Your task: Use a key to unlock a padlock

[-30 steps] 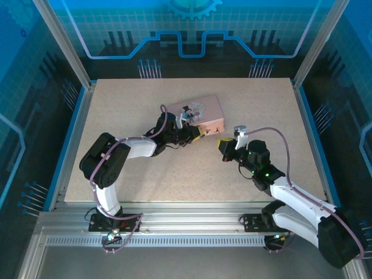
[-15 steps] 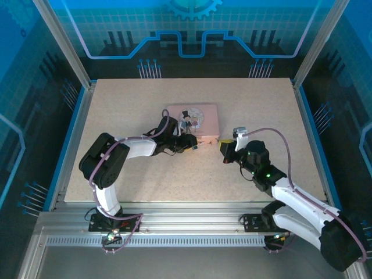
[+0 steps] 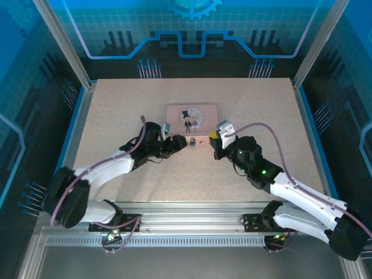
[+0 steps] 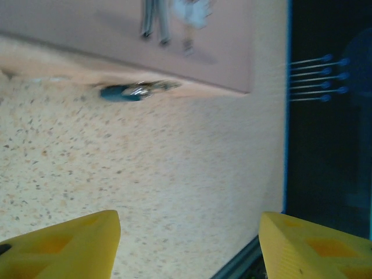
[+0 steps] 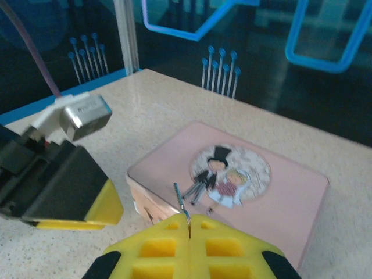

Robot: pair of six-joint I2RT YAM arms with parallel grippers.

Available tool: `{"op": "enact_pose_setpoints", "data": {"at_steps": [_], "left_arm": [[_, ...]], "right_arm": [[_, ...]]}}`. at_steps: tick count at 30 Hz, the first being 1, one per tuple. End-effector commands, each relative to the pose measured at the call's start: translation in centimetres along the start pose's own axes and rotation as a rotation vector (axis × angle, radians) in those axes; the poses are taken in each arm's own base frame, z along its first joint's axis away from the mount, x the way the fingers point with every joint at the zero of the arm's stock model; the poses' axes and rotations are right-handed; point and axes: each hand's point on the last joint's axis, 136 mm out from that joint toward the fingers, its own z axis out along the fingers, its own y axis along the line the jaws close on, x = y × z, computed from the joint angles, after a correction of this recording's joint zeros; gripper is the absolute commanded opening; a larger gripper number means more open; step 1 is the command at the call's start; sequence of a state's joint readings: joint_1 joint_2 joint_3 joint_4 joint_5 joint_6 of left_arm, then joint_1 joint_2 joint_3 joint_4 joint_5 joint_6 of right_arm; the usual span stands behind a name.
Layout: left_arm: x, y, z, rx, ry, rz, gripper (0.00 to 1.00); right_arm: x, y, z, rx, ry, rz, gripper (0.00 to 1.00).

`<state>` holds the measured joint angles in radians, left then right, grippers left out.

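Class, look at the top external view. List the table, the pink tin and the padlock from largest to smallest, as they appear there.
1. table: by far the largest.
2. pink tin: clearly smaller.
3. padlock: a tiny teal speck just in front of the tin.

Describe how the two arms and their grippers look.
Both the left arm and the right arm have black joints and white links, each with a mauve cable running along it. A green light glows on the right arm. The left gripper and right gripper have black bodies and blunt yellow fingers moulded with square recesses.
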<state>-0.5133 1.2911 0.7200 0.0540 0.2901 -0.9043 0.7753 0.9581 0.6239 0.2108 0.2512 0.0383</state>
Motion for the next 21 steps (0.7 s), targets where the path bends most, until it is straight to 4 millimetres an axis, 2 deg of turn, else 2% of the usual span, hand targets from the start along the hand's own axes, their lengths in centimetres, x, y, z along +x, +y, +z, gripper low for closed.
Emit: {"op": "enact_pose_setpoints", "data": {"at_steps": [1,6,11,15,21], "left_arm": [[-1.2,-2.2,-3.7,-0.006,-0.088,0.004,0.67],[-2.3,-7.5,-7.4,0.120,-0.140,0.002,0.66],[-2.0,-10.0,-8.8,0.185,-0.133,-0.022,0.64],[-1.8,-10.9,-9.2,0.203,-0.132,-0.025,0.61],[-2.0,-10.9,-9.5,0.203,-0.148,-0.042,0.47]], "right_arm": [[-3.4,0.7,0.4,0.064,-0.070,-0.215,0.00],[-6.2,4.0,1.9,0.074,-0.122,-0.434,0.00],[-7.7,6.5,2.6,0.059,-0.166,-0.545,0.00],[-8.1,7.6,2.4,0.036,-0.190,-0.559,0.00],[-8.0,8.5,1.8,0.012,-0.204,-0.574,0.00]]}}
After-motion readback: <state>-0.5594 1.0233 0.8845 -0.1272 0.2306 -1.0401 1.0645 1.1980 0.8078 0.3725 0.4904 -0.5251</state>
